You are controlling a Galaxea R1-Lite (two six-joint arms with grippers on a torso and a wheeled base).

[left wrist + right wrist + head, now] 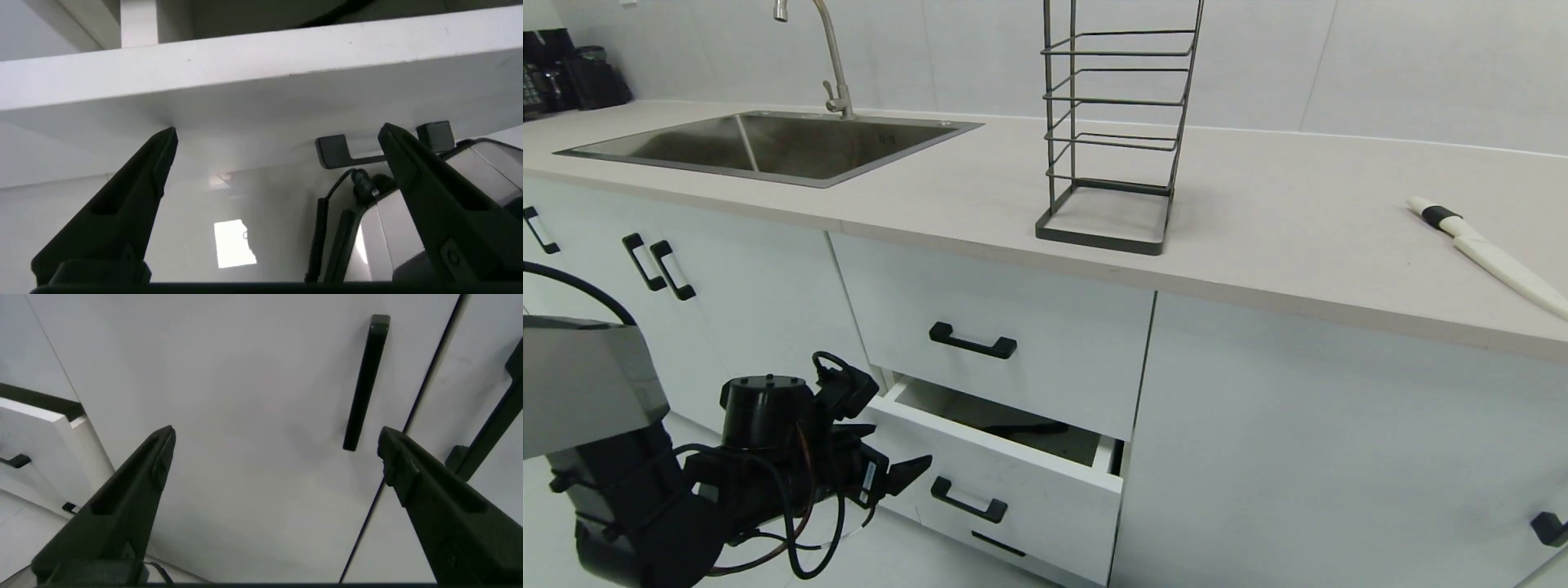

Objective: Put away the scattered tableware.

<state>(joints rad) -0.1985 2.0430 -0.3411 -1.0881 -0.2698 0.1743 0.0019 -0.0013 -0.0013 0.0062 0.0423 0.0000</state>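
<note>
- Head view: the knife [1486,253] lies at the table's [1298,212] right edge, with a rack [1107,131] mid-table and a sink [768,143] at the left. The lower drawer [1005,474] is ajar, and the left end effector [894,469] is beside its corner.
- Left wrist view: its fingers [122,204] are spread, near a drawer handle [343,149].
- Right wrist view: the right end effector [278,441] is open, facing a door handle [364,384].

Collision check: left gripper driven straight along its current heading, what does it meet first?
Likely the open drawer's white front panel, just beside its black handle. The left gripper is open; depth unclear.
</note>
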